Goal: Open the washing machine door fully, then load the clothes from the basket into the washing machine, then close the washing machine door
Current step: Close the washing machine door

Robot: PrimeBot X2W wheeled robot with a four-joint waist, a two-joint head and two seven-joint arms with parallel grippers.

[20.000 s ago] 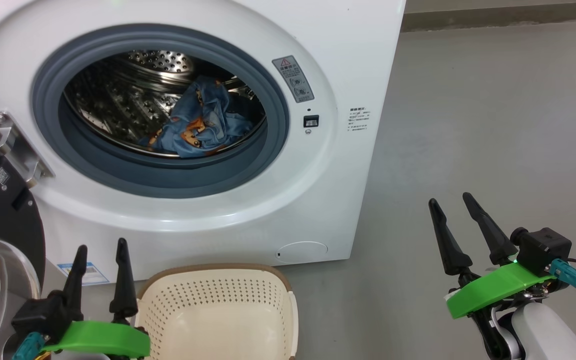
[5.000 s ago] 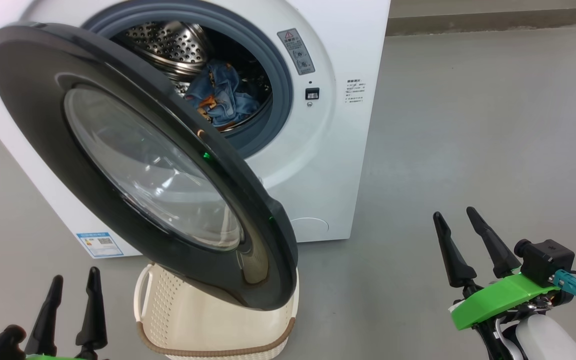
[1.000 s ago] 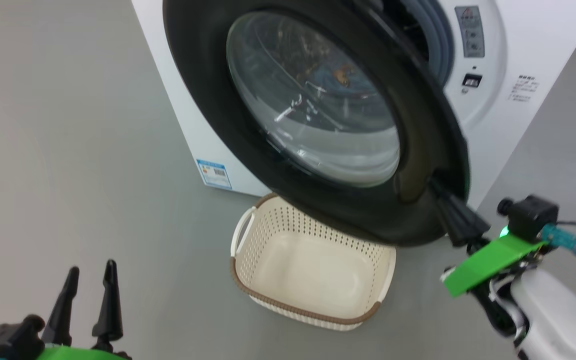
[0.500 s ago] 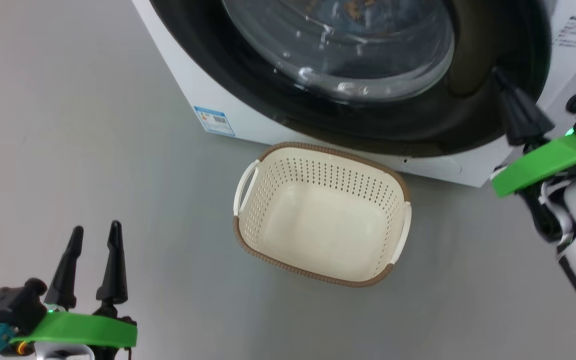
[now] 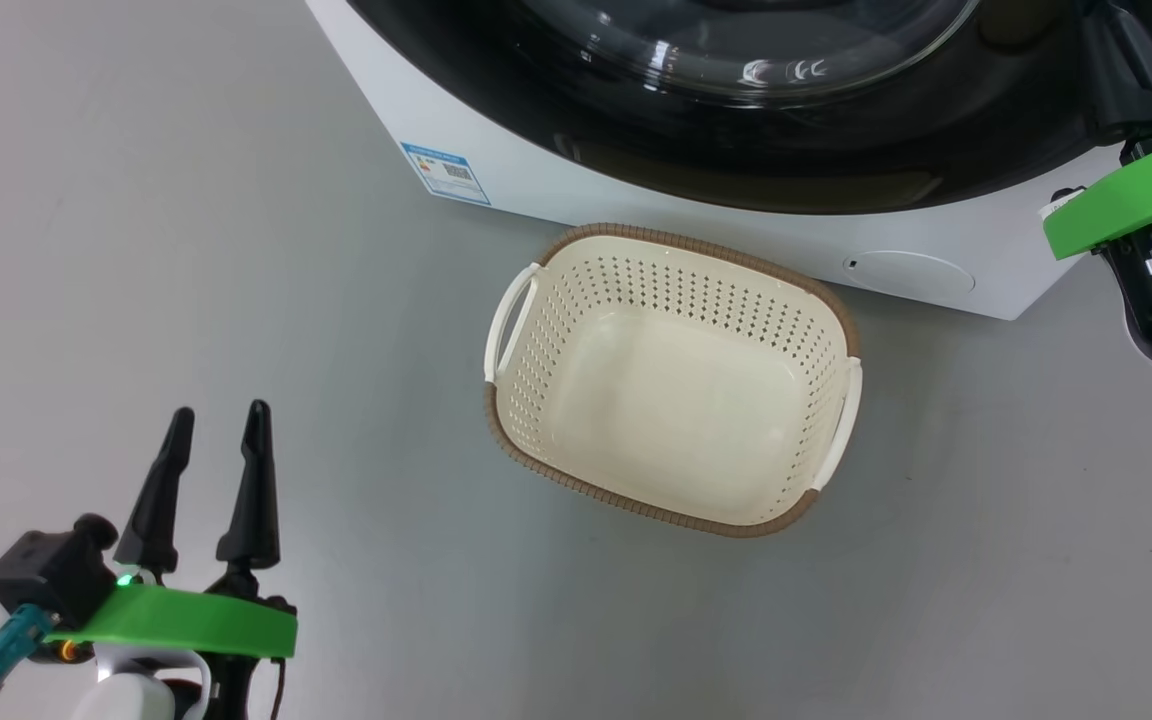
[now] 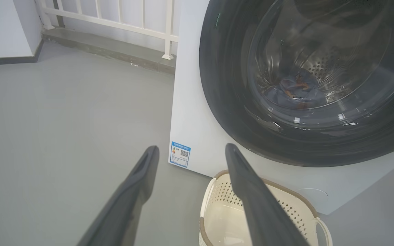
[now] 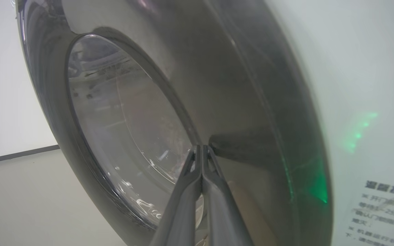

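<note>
**Door against the machine front, basket empty**

The large round washing machine door, a wide glossy black ring around a bulging clear glass bowl, lies close against the front of the big white boxy washing machine. Whether it is latched cannot be told. Through the glass, in the left wrist view, the light-blue clothes with orange markings lie in a heap low in the steel perforated drum.

The right tool has its two long dark fingers pressed together with nothing between them. Their tips are at the black ring, just beside the rim of the glass bowl, and appear to touch it. In the head view this arm reaches up at the right edge, its green mount in front of the machine's lower corner.

The left tool hangs over the grey floor at the lower left, well apart from the machine, its fingers spread wide and holding nothing.

The small cream-white perforated plastic basket, with a brown rim and two white side handles, stands on the floor just in front of the machine, below the door. Its inside is bare. A small blue label sticker sits on the machine's lower front corner, to the left of the basket.
</note>
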